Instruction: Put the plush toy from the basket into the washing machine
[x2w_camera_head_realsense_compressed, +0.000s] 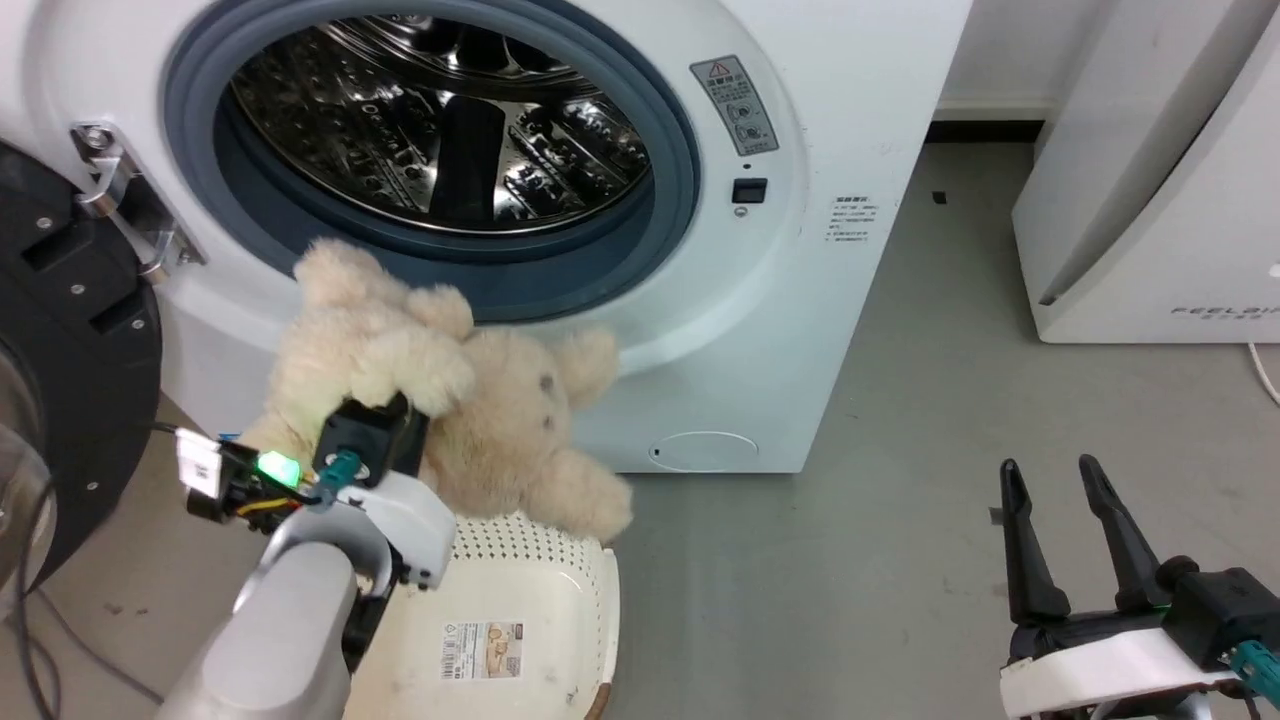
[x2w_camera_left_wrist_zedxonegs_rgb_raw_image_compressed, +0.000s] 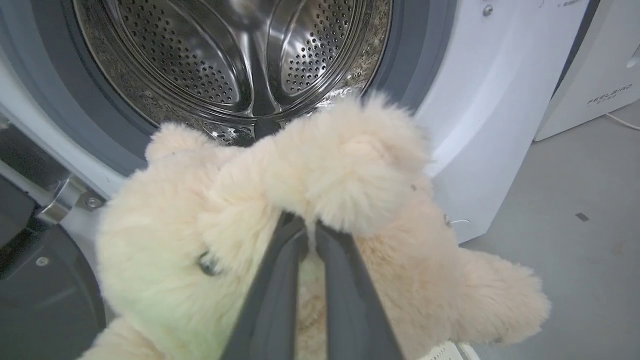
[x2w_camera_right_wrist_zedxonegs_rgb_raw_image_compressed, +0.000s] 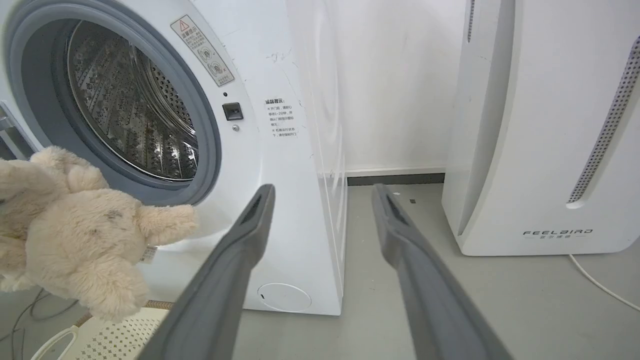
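Plush toy (x2w_camera_head_realsense_compressed: 470, 390) hangs clear of the basket (x2w_camera_head_realsense_compressed: 540, 570), above its far edge, pinched by the left gripper (x2w_camera_left_wrist_zedxonegs_rgb_raw_image_compressed: 311, 235). The two dark fingers (x2w_camera_left_wrist_zedxonegs_rgb_raw_image_compressed: 275, 290) are pressed nearly together on a fold of fur at one rounded limb. The toy sits just in front of the washing machine (x2w_camera_head_realsense_compressed: 860, 110), with its head level with the lower rim of the grey rubber ring (x2w_camera_head_realsense_compressed: 683, 170) and its legs drooping toward the basket's far right corner.

The move ahead turns on one relation. The drum (x2w_camera_left_wrist_zedxonegs_rgb_raw_image_compressed: 235, 60) lies straight ahead of the fingers and a little above them in the left wrist view, so the carry is probably forward and slightly up over the ring's lower lip. The toy's long axis runs across the machine's front, from the hinge side down toward the right (not pointing into the opening). The trailing legs will likely drag on the lip unless the lift is generous.

The left arm is plainly the nearer one. The right gripper (x2w_camera_head_realsense_compressed: 1048, 468) is well apart to the right over the bare floor (x2w_camera_head_realsense_compressed: 900, 420), with fingers spread and holding nothing. The black-framed door (x2w_camera_head_realsense_compressed: 80, 330) stands swung open at the left, beside the toy's path.
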